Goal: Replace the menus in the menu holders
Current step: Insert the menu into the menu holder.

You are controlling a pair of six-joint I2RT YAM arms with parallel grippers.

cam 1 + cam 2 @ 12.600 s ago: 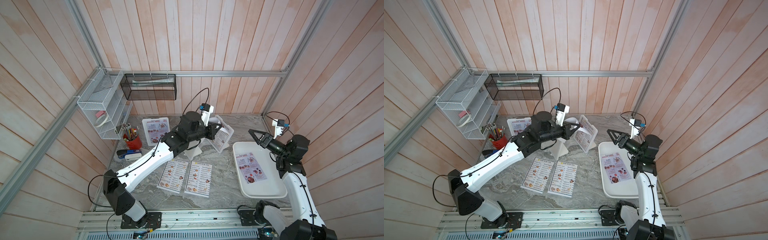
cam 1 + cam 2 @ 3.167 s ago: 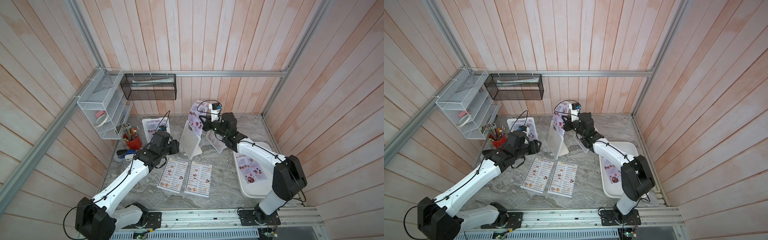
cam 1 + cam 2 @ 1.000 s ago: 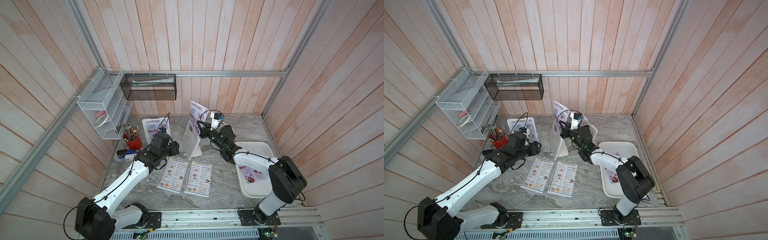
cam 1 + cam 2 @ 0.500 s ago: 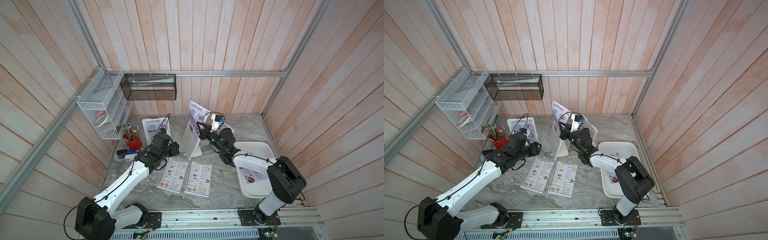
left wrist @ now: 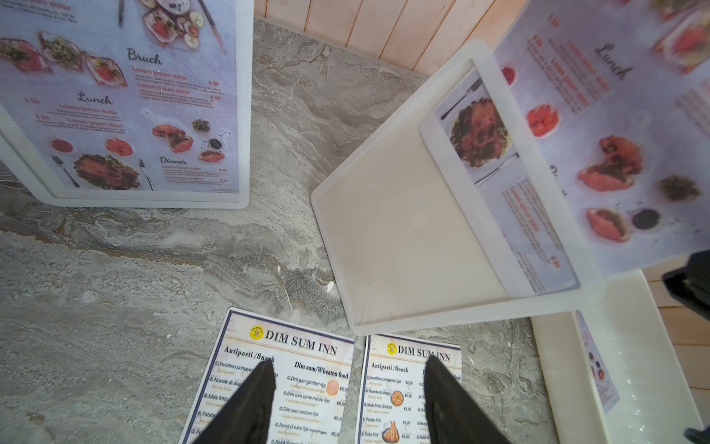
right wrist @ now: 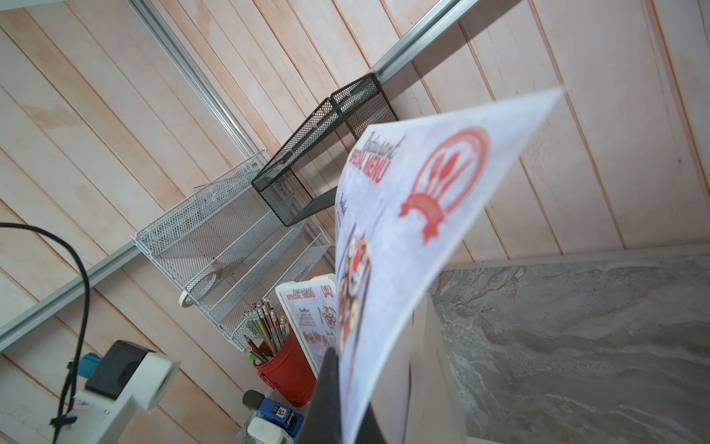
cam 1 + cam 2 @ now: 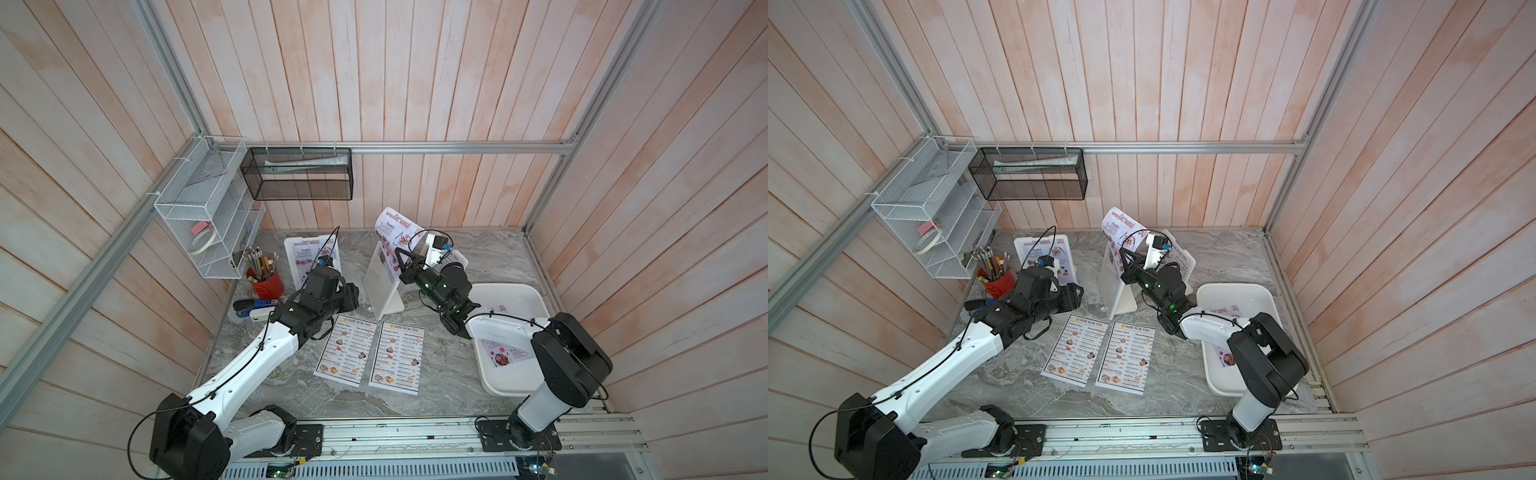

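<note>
At the back middle of the tabletop (image 7: 451, 365), my right fingers (image 6: 326, 388) pinch the lilac SPECIAL MENU sheet (image 7: 395, 226) partly out of the middle holder (image 7: 382, 293), so next I must, I think, feed it further down, while my left fingers (image 5: 249, 407) hover spread above the DIM SUM INN menus (image 7: 347, 353).

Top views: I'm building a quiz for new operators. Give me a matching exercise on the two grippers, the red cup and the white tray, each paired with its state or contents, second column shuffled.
Things:
1. right gripper
2. left gripper
3. red cup
4. tray

States:
A. holds pencils
B. open, holding nothing
C. a lilac menu lies in it
D. shut on a SPECIAL MENU sheet

Pairs: 1-D, 2-B, 3-A, 4-C
</note>
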